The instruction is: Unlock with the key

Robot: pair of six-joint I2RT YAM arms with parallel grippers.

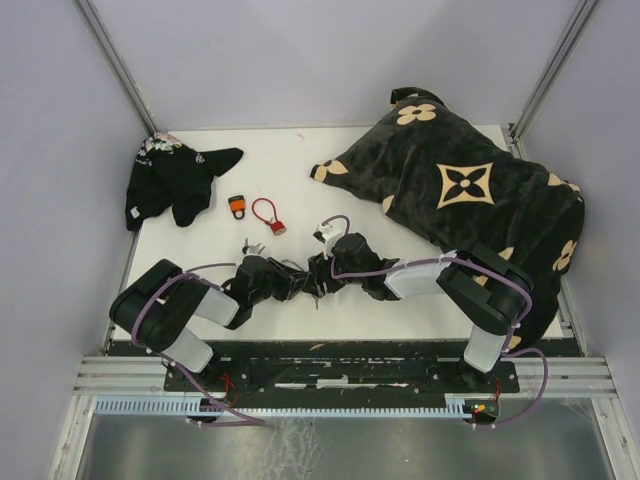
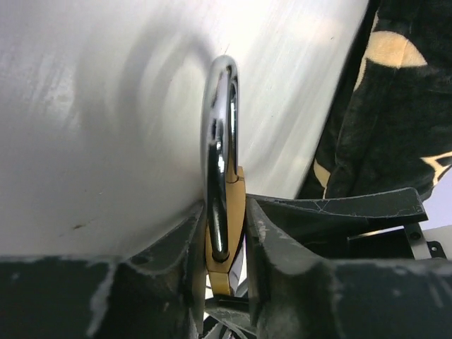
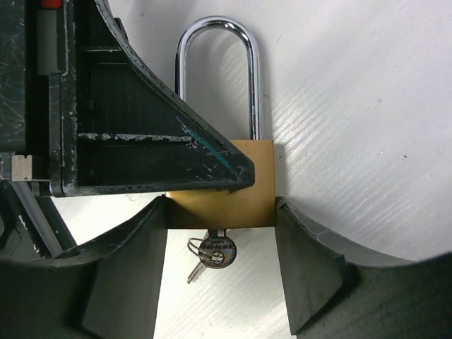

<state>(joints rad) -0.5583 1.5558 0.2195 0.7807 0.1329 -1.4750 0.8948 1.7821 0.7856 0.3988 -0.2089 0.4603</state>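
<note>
A brass padlock [image 3: 247, 191] with a chrome shackle [image 3: 215, 28] is held just over the white table [image 1: 290, 170]. My right gripper [image 3: 220, 212] is shut on the narrow sides of its body. A small key [image 3: 216, 252] sits in the keyhole underneath, with a ring and a second key hanging from it. In the left wrist view the padlock [image 2: 239, 192] is edge-on, and my left gripper [image 2: 224, 212] is shut on its two flat faces. One left finger [image 3: 141, 141] covers the front of the lock. In the top view both grippers [image 1: 312, 277] meet mid-table and hide the padlock.
A small orange padlock [image 1: 238, 206], a red cable lock [image 1: 268, 216] and loose keys [image 1: 250, 245] lie behind the grippers. A black cloth [image 1: 170, 180] lies at the back left. A large black bag with beige flowers [image 1: 470, 190] fills the right side.
</note>
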